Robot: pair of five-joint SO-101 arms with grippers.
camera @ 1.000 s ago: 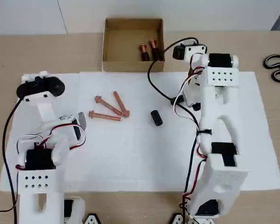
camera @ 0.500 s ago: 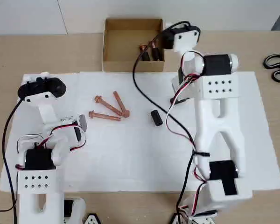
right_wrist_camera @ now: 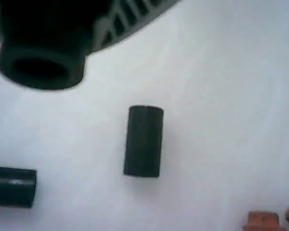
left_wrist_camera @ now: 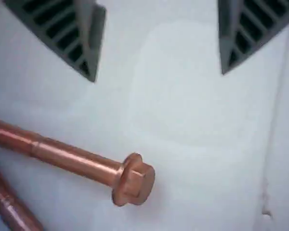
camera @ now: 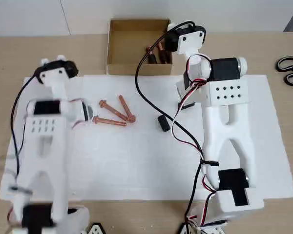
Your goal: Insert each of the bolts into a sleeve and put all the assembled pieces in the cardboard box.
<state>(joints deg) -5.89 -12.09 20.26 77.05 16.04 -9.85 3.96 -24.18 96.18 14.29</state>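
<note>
Left gripper [left_wrist_camera: 158,74]: wide open and empty, hanging near the head of a bolt [left_wrist_camera: 82,165], probably so that the jaws can close around it.
Bolt: lying flat on the white mat [camera: 136,165], well apart from the cardboard box [camera: 109,48].
Right gripper [right_wrist_camera: 94,36]: over a loose sleeve [right_wrist_camera: 143,141]; whether it grips anything cannot be told.

I see three copper bolts [camera: 115,111] lying flat, fanned together left of centre. One black sleeve [camera: 162,122] lies on its side, well right of them. The open cardboard box [camera: 132,48], far centre, holds two assembled pieces [camera: 156,52] at its right side.
</note>
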